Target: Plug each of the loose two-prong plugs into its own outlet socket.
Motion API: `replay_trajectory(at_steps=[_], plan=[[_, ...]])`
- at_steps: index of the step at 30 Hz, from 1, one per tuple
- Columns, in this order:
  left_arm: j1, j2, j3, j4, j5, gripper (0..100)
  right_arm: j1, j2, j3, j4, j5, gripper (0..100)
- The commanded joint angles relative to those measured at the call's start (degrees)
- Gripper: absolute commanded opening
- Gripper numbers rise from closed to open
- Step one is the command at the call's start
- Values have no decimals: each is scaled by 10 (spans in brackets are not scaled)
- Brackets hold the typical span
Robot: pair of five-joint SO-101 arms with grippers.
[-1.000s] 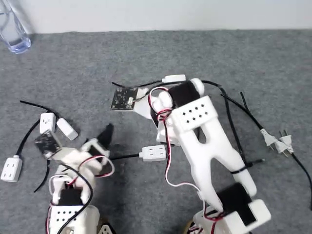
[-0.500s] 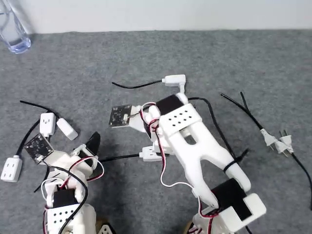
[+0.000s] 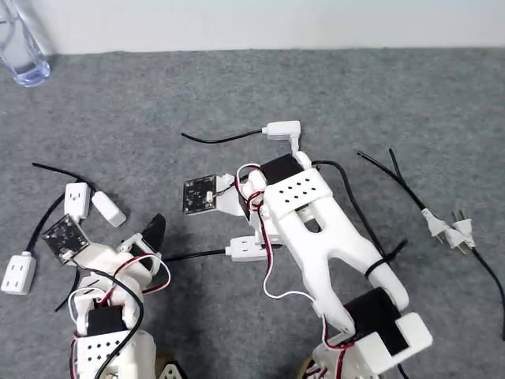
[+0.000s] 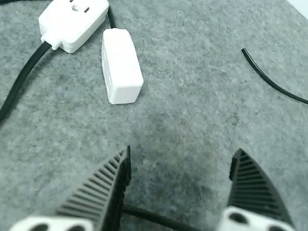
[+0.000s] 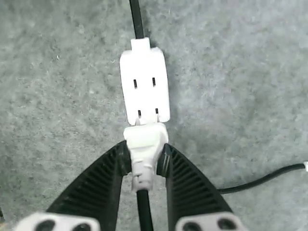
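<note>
My right gripper (image 5: 144,149) is shut on a white two-prong plug (image 5: 145,136). The plug's prongs touch the nearest pair of slots of a white outlet block (image 5: 144,82) lying flat on the grey mat; metal still shows between plug and block. In the high view this outlet block (image 3: 246,250) lies at the middle, half under the right arm. My left gripper (image 4: 183,154) hangs open over bare mat with nothing between its fingers, low at the left in the high view (image 3: 150,231). Another white outlet block lies farther back.
Beyond the left gripper lie a white adapter block (image 4: 121,67) and a corded outlet tap (image 4: 72,19). Another outlet tap (image 3: 16,275) sits at the left edge. Three plugs (image 3: 448,230) on black cords lie at the right. A clear glass (image 3: 20,47) stands at the back left.
The right arm moved straight down over the middle outlet block. The left arm pulled back toward the near edge, then held still.
</note>
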Motion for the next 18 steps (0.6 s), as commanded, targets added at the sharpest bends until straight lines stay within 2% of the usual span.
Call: replay_trajectory(at_steps=[1, 6, 18], plan=[[4, -5, -7, 5, -3, 319, 7, 25, -11, -7, 7, 8], [4, -5, -7, 5, -3, 319, 9, 77, -41, -4, 7, 8], [5, -5, -7, 5, -3, 319, 14, 89, -60, -6, 8, 8]])
